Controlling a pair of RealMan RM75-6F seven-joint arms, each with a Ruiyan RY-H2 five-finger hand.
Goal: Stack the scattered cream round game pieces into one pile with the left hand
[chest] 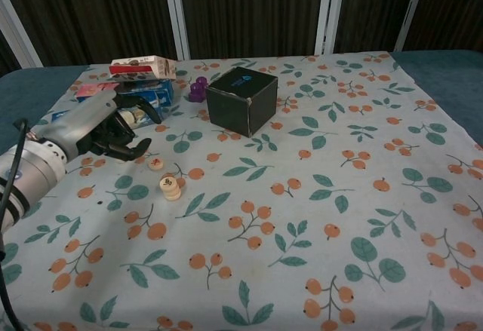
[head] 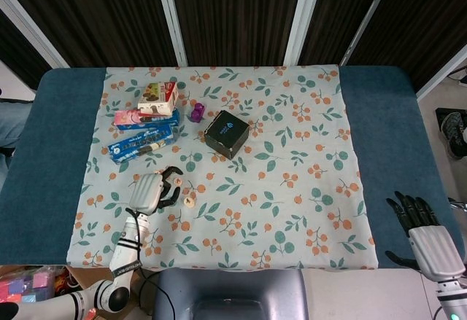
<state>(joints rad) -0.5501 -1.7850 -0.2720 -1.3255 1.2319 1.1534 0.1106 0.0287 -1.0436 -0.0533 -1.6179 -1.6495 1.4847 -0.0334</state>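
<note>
Your left hand [chest: 102,126] hovers above the floral cloth [chest: 317,218] at the left side of the table, fingers curled inward and apart from one another. I see nothing held in them. In the head view the same hand [head: 152,190] sits just left of the game pieces.

A small stack of cream round pieces [chest: 170,188] stands on the cloth near and to the right of your left hand, apart from it — the head view shows it [head: 189,201] just right of the fingertips, not touching. A single cream piece [chest: 155,163] with a red mark lies flat on the cloth between the hand and the stack, close under the fingertips; I cannot tell whether a finger touches it.

Your right hand [head: 422,227] hovers off the cloth at the near right corner of the blue table [head: 394,116], dark fingers spread and pointing far, holding nothing. The chest view does not show it.

Other items on the cloth: a black box [chest: 242,99] toward the far centre, a small purple object [chest: 198,90] just left of it, and — at the far left — a blue biscuit packet [chest: 94,124] partly behind your left hand, a pink packet [head: 143,119] and a red-and-white carton [chest: 141,66] beyond it.
</note>
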